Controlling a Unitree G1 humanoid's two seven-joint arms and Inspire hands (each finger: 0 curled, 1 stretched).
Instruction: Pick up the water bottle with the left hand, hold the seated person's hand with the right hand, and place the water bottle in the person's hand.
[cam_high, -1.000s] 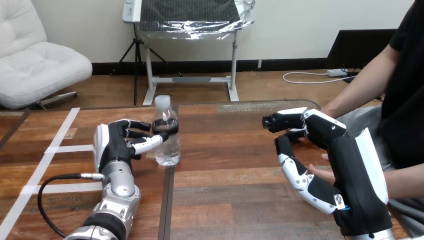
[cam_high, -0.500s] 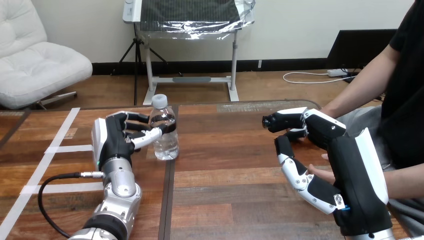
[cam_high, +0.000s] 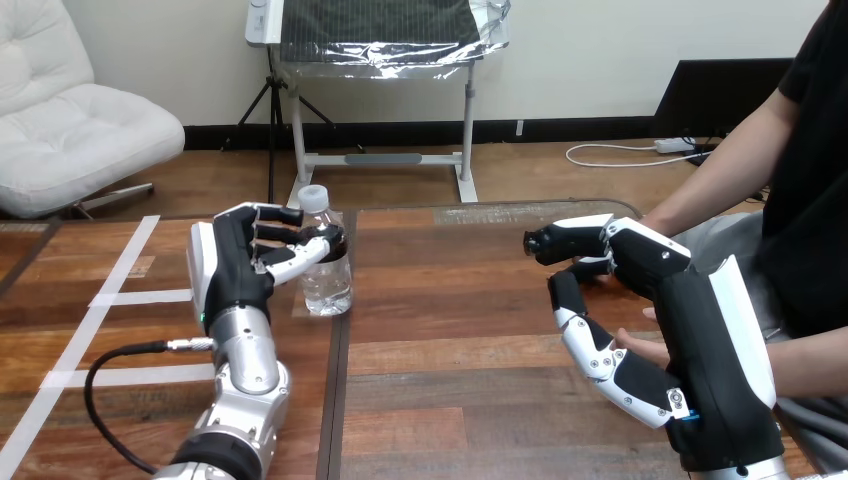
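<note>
A wooden desk (cam_high: 460, 350) seen from above, with a robot arm coming in from each lower corner. Left of centre, a clear plastic water bottle (cam_high: 326, 262) with a white cap stands upright, just left of the dark seam that runs between two desk panels. Its base is at the desk surface or only barely above it; which of the two cannot be told. The robot's left hand (cam_high: 238, 268), black with a white shell on its back, is closed around the bottle from the left. Its thumb (cam_high: 305, 256) lies across the front of the bottle's middle, and its fingers (cam_high: 278, 216) curl in against the bottle's upper part, just below the cap. The silver left forearm rises from the bottom edge, straight up to that hand. Strips of white tape (cam_high: 112, 290) cross the desk's left part, well apart from the bottle. On the right side, the robot's right hand (cam_high: 700, 330) is raised over the desk's right edge, with its white-shelled back turned to the right. The person's hand (cam_high: 640, 347) shows against the inner side of this robot hand, reaching in from the right. The two hands are touching or very close, but it cannot be told whether the right hand grips the person's hand. The bottle and the person's hand are well apart, with bare desk between them.
</note>
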